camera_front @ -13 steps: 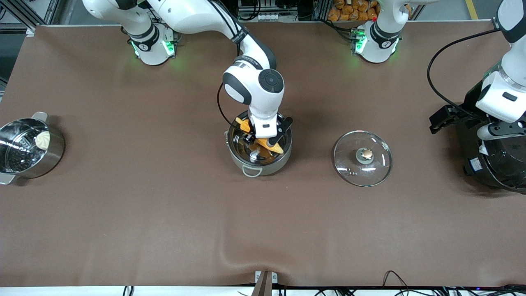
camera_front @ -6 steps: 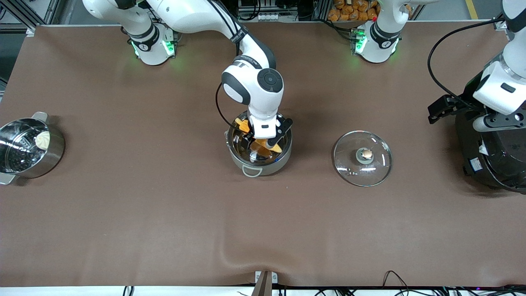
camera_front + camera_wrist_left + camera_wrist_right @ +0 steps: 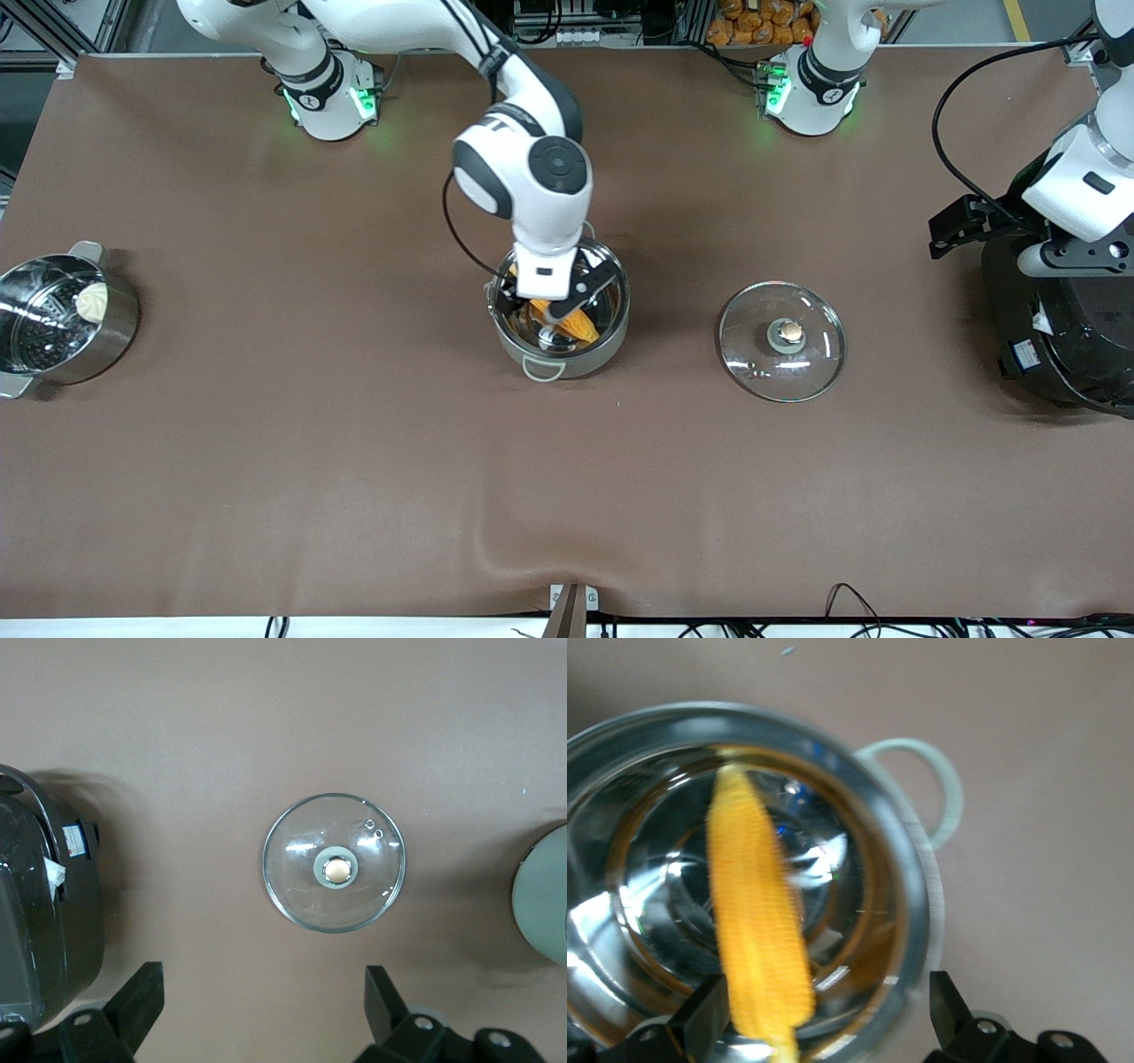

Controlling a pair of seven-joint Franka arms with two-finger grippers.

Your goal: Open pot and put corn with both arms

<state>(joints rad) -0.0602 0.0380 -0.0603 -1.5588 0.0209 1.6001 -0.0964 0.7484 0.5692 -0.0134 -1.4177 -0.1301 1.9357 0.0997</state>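
Note:
The steel pot (image 3: 609, 344) stands uncovered mid-table, and the corn (image 3: 574, 326) lies inside it. My right gripper (image 3: 556, 303) hangs just above the pot, open, with its jaws apart on either side of the cob. In the right wrist view the corn (image 3: 757, 930) rests across the pot's shiny bottom, with the rim (image 3: 920, 895) and one pale handle (image 3: 943, 788) in sight, and the right gripper (image 3: 828, 1014) holds nothing. The glass lid (image 3: 753, 330) with its tan knob (image 3: 788, 333) lies flat on the table beside the pot, toward the left arm's end. My left gripper (image 3: 261, 1010) is open and empty, high up by the black cooker.
The big black cooker (image 3: 1063, 354) stands at the left arm's end of the table and also shows in the left wrist view (image 3: 35, 912). A steel pot with a perforated insert (image 3: 53, 341) and a white bun (image 3: 91, 301) sits at the right arm's end.
My right hand has risen and shifted a little toward the right arm's end; the corn stays down in the pot. My left arm has moved slightly by the cooker.

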